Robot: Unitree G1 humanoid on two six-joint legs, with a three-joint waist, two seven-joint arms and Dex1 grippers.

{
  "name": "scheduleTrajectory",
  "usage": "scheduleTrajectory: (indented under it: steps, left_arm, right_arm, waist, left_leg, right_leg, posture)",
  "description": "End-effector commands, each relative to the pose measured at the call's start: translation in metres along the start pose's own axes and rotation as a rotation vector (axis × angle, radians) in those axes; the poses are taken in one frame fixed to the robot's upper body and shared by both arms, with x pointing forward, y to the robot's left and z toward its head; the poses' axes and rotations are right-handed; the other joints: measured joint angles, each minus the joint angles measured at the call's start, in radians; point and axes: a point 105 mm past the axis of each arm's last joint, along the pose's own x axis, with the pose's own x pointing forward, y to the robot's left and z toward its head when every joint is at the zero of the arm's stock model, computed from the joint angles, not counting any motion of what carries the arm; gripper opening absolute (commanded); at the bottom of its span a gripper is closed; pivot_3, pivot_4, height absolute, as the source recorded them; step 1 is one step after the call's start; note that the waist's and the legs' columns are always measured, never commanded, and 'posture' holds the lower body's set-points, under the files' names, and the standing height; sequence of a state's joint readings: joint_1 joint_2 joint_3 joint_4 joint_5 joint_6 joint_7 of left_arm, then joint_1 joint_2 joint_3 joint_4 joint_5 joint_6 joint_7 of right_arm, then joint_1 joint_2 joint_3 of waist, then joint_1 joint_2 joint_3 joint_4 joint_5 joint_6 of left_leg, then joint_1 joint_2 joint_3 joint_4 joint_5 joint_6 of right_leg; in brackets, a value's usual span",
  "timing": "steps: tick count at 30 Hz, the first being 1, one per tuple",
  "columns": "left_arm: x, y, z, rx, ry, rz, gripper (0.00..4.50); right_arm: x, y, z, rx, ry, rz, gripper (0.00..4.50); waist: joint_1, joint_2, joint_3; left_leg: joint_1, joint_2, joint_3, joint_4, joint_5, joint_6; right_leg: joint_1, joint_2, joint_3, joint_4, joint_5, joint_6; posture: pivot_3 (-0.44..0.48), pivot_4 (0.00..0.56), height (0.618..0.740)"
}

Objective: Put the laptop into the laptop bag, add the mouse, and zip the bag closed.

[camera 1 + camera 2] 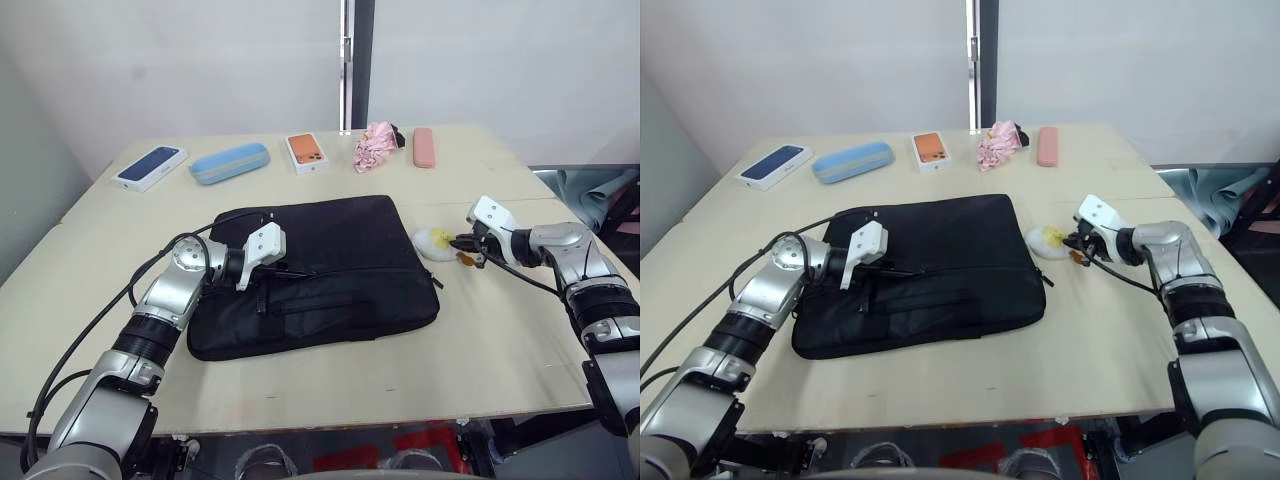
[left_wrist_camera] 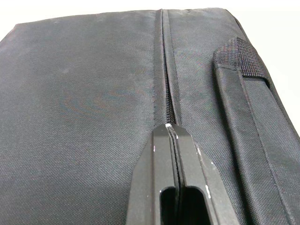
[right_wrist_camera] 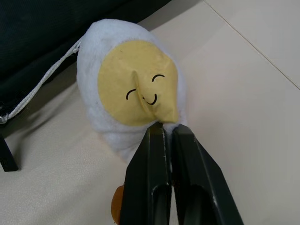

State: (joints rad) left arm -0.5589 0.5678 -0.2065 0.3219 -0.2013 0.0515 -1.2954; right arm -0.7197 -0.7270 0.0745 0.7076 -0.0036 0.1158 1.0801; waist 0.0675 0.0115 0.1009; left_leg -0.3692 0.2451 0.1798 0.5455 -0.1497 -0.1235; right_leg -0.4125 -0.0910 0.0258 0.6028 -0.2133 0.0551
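A pale beige tabletop stands before a plain white wall, and at its middle lies the laptop bag, a big flat black fabric sleeve with a front pocket and a webbing strap, lying flat. The left gripper rests on top of the bag near its middle, its jaws pressed together over the zip line that runs along the fabric; whether they pinch a zip pull cannot be told. Just beside the bag's right edge sits a small white-and-yellow plush egg charm with a smiling face, joined to the bag by a thin white cord. The right gripper reaches in from the right of the bag, and its jaws are clamped on the charm's lower edge. Beyond the bag's far edge a row of things lies along the back of the tabletop: a dark blue phone box, a light-blue oval case, an orange phone box, a crumpled pink cloth and a small pink case.
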Motion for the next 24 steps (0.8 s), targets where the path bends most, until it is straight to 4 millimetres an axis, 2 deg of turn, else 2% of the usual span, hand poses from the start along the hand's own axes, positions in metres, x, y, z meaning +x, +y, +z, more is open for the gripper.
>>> scheduleTrajectory:
  steps: [1,9,16,18,20,24]
  left_arm:
    - [0.012,-0.039,-0.062,-0.202,0.180,-0.121,0.00]
    - [0.011,-0.036,-0.056,-0.200,0.138,-0.096,0.00]
    - [0.008,-0.033,-0.045,-0.191,0.087,-0.076,0.00]
    - [0.006,-0.030,-0.038,-0.182,0.063,-0.065,0.00]
    - [0.003,-0.028,-0.034,-0.176,0.049,-0.053,0.00]
    - [-0.004,-0.024,-0.024,-0.177,0.010,-0.012,0.00]
  right_arm:
    - [-0.008,-0.005,0.013,-0.014,-0.045,-0.007,1.57]
    - [-0.025,-0.004,0.021,-0.064,-0.057,0.045,4.36]
    - [-0.047,0.001,0.033,-0.090,-0.081,0.132,4.43]
    - [-0.056,0.007,0.032,-0.148,-0.055,0.183,4.43]
    - [-0.062,0.011,0.031,-0.174,-0.034,0.226,4.43]
    - [-0.072,0.010,0.042,-0.145,-0.064,0.246,4.43]
  waist:
    - [0.000,0.000,0.000]
    - [0.000,0.000,0.000]
    - [0.000,-0.001,0.002]
    - [0.000,-0.002,0.002]
    - [0.001,-0.002,0.002]
    - [-0.004,-0.002,0.003]
  left_leg:
    - [0.000,0.000,0.000,0.000,0.000,0.000]
    - [0.000,0.000,0.000,0.000,0.000,0.000]
    - [-0.001,0.000,0.000,0.000,0.000,0.000]
    - [-0.001,0.000,0.000,0.000,-0.001,0.001]
    - [-0.003,0.000,0.000,0.000,-0.001,0.004]
    - [-0.007,0.001,0.000,0.001,0.000,0.012]
  right_leg:
    - [0.000,0.000,0.000,0.000,0.000,0.000]
    - [0.000,0.000,0.000,0.000,0.000,0.000]
    - [-0.001,0.000,0.000,-0.001,0.000,0.000]
    - [-0.001,0.000,0.000,-0.002,0.000,0.000]
    - [-0.002,0.000,-0.001,-0.004,0.000,0.000]
    - [-0.004,0.001,-0.001,-0.008,0.000,0.000]
  posture:
    - [0.000,0.150,0.740]
    - [0.000,0.150,0.740]
    - [0.000,0.150,0.740]
    - [0.000,0.150,0.740]
    - [0.000,0.150,0.740]
    - [0.000,0.150,0.740]
